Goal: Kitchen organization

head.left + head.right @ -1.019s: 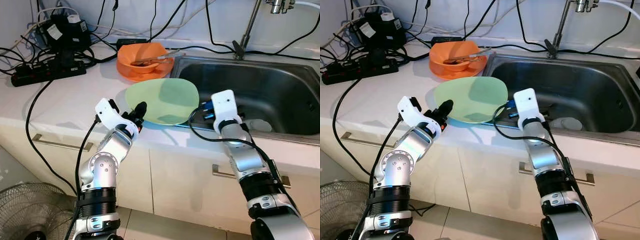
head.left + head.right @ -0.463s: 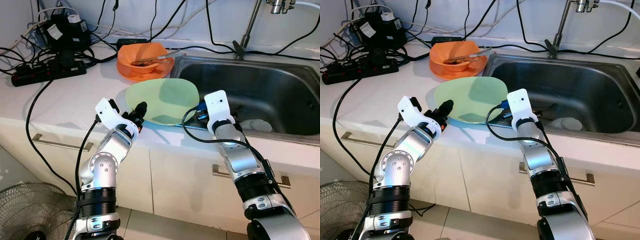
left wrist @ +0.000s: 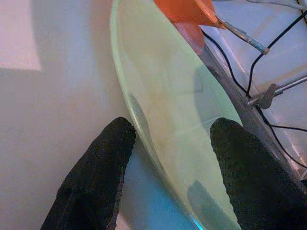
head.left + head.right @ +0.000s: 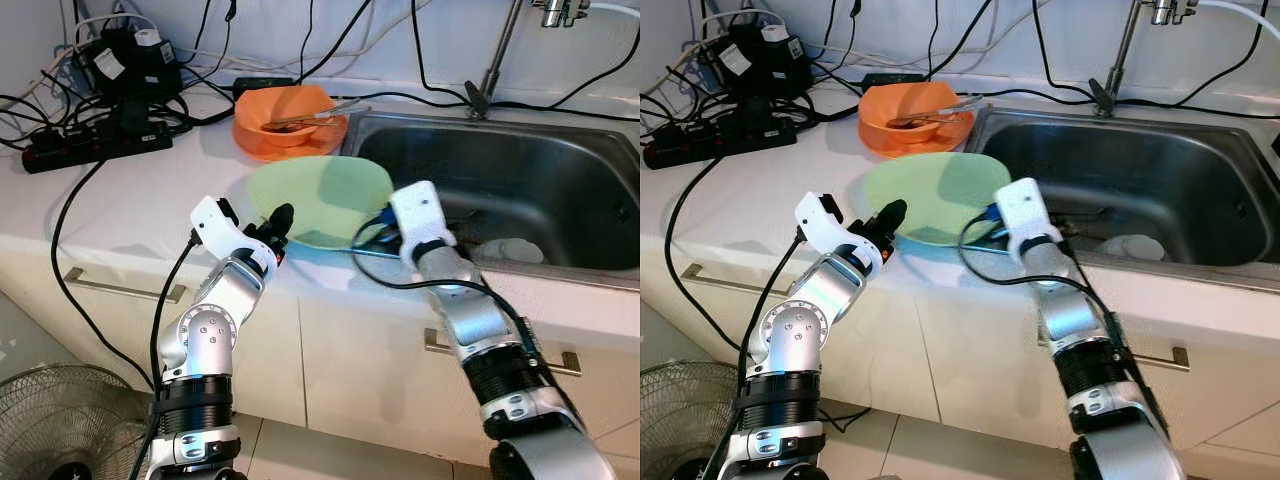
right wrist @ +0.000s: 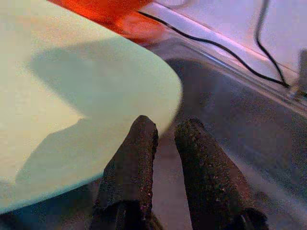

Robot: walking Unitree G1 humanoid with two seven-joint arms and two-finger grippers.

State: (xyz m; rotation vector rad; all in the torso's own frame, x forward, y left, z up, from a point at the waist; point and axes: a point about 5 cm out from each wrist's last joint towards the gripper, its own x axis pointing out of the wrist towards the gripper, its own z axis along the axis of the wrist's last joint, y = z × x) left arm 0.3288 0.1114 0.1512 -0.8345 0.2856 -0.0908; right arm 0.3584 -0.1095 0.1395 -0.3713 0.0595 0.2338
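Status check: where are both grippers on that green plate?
Left gripper open, jaws straddling green plate rim. Right gripper nearly shut at plate's sink-side edge. Orange bowl just behind plate.

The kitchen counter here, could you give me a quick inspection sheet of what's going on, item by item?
Surface: white counter beside a steel sink.
Job's things: pale green plate at the sink's edge; orange bowl behind it, utensils inside.
Clutter: something white lies in the sink, too unclear to name.
Grippers: left gripper open, fingers astride the plate's near rim; right gripper at the plate's sink-side edge, fingers nearly together with a narrow gap.
Cables: black power strip and tangled black leads at the back left.
Surroundings: tap over the sink, drawer fronts below, a fan on the floor.
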